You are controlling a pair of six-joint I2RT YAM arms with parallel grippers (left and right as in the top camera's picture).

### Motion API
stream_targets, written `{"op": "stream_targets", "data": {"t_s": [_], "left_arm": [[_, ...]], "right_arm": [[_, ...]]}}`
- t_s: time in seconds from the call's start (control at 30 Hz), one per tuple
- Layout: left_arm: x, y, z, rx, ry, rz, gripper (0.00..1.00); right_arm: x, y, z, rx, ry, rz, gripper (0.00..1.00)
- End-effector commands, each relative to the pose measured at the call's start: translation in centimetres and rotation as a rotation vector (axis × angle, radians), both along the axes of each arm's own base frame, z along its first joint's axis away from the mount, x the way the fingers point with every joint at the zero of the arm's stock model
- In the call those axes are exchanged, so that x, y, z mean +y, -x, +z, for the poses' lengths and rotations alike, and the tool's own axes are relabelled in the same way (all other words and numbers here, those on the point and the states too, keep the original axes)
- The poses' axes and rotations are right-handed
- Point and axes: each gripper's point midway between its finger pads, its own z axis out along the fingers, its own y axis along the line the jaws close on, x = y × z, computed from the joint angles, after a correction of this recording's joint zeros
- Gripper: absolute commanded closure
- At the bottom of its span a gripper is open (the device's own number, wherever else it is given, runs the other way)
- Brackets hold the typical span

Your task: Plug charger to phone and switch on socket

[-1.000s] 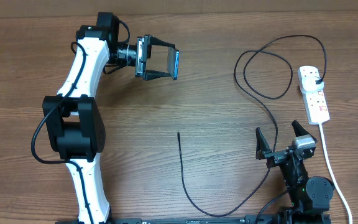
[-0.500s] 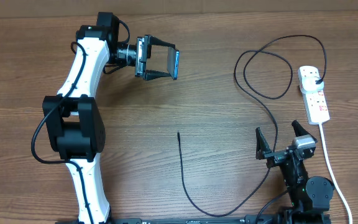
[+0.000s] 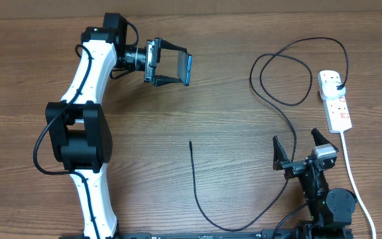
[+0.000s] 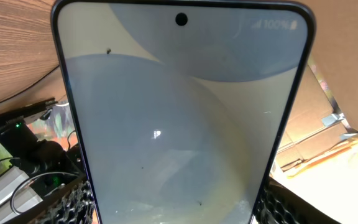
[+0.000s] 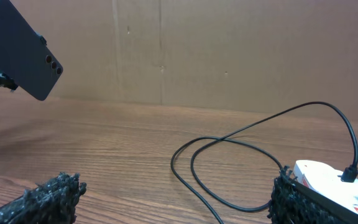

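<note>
Phone, pinched by the left gripper and held on edge above the table at eleven o'clock, likely presents its port for the charger, whose tip lies near six, its plug in the socket at three, while the right gripper sits spread and empty at five.

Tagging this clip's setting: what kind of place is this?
Probably a lab or workshop test bench, not a home: bare wood-grain table, plain cardboard as backdrop, and a power strip with a loose black cable.

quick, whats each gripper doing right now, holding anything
Left gripper: closed on the phone.
Right gripper: open, holding nothing.
</note>
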Motion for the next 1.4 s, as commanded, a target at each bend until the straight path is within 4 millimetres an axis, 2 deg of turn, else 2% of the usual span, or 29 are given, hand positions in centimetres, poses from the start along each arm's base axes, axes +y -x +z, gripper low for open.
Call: {"op": "stream_targets", "data": {"t_s": [0.0, 0.43, 0.9, 1.1, 1.37], "left_arm": [[-0.4, -0.1, 1.4, -0.021, 0.035, -0.009, 0.96], [-0.1, -0.4, -0.1, -0.028, -0.056, 0.004, 0.96], [2.0, -1.3, -5.0, -0.048, -0.367, 0.05, 0.96], [4.2, -1.2, -7.9, -0.024, -0.578, 0.071, 0.96], [9.2, 0.1, -11.5, 0.035, -0.936, 0.075, 0.96]], "right_arm": [[0.1, 0.0, -0.2, -0.002, -0.004, 0.002, 0.0], [0.1, 0.0, -0.2, -0.002, -0.004, 0.002, 0.0], [0.1, 0.0, -0.2, -0.002, -0.004, 0.002, 0.0], [0.1, 0.0, -0.2, -0.002, -0.004, 0.002, 0.0], [0.1, 0.0, -0.2, -0.002, -0.004, 0.002, 0.0]]}}
